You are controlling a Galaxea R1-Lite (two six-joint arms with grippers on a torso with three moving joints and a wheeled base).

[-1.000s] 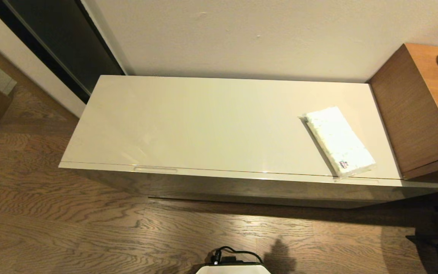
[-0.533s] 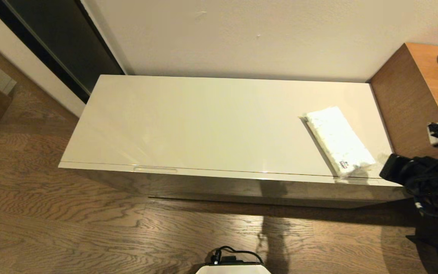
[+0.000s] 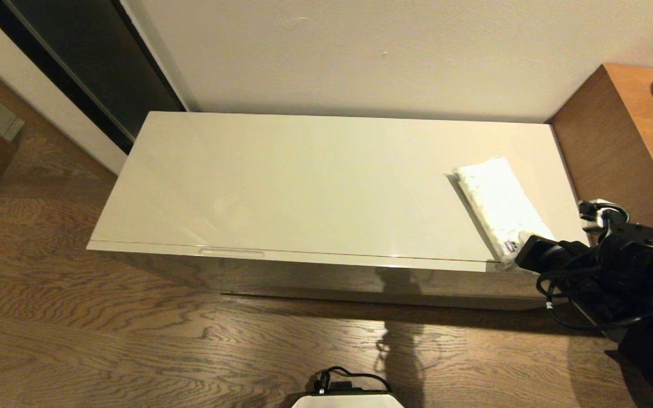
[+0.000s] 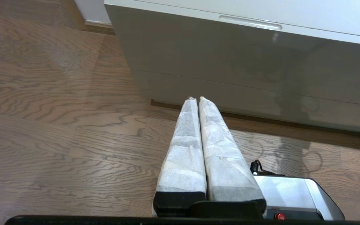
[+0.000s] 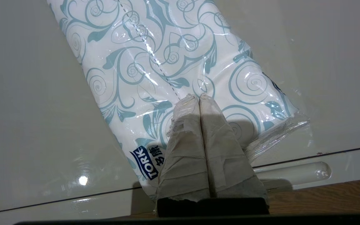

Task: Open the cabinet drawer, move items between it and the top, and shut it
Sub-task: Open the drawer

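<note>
While sealed, white tissue pack (image 5: 180,72), teal swirls

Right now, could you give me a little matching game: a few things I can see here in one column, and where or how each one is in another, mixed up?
Things:
1. soft white tissue pack with pale green swirl print
2. wide glossy grey-beige drawer
3. right claw
4. left claw

States:
A. shut, high over the wooden floor
B. closed
C. shut, over the pack's labelled end
D. lying on the glossy cream cabinet top, right end

Pairs: 1-D, 2-B, 3-C, 4-A
</note>
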